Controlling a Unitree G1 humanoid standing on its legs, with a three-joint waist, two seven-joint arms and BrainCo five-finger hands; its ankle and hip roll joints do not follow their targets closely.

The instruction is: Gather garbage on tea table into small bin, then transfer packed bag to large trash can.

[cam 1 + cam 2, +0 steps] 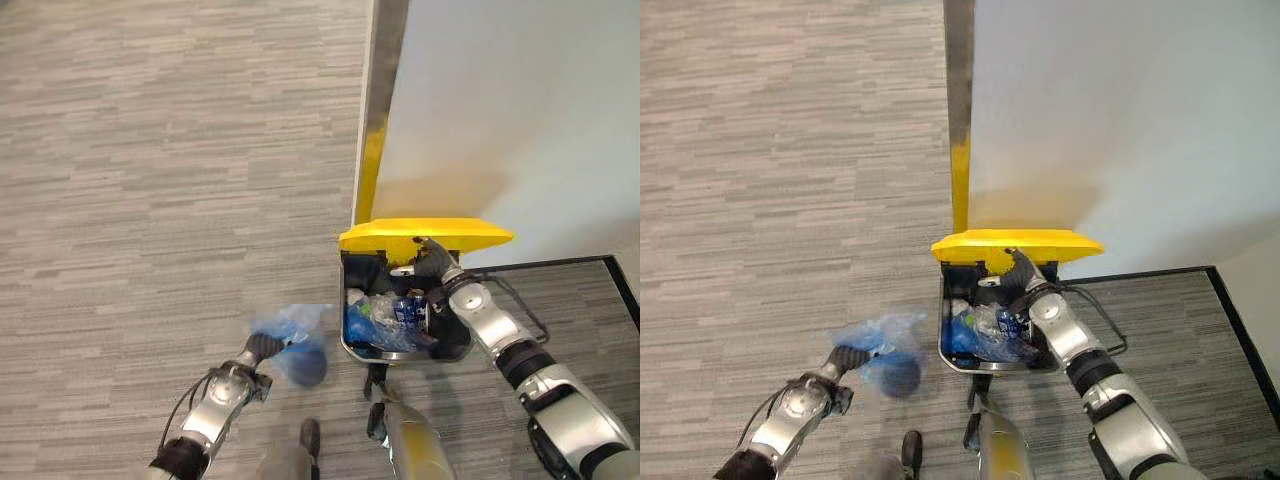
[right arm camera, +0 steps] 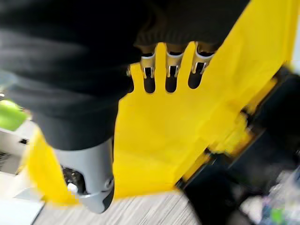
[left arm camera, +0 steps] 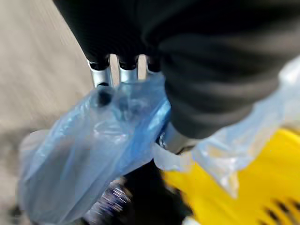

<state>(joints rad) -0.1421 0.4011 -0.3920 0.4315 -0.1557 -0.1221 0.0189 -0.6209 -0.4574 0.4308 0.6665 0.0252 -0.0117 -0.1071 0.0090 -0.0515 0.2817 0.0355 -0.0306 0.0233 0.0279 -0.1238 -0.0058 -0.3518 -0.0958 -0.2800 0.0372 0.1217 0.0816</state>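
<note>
Fingers of the left hand are curled round the gathered neck of a blue plastic bag, which hangs bulging above the grey carpet at about 7 o'clock in the head views. The left arm reaches up from the lower edge toward 1 o'clock, wrist bent, the bag just left of the large trash can. That can stands at 5 o'clock against a pale wall, its yellow lid raised, with bottles and blue plastic showing inside. The right arm stretches from 4 o'clock up to the lid; the right hand has its fingers straight against the lid's yellow underside, propping it open and gripping nothing.
</note>
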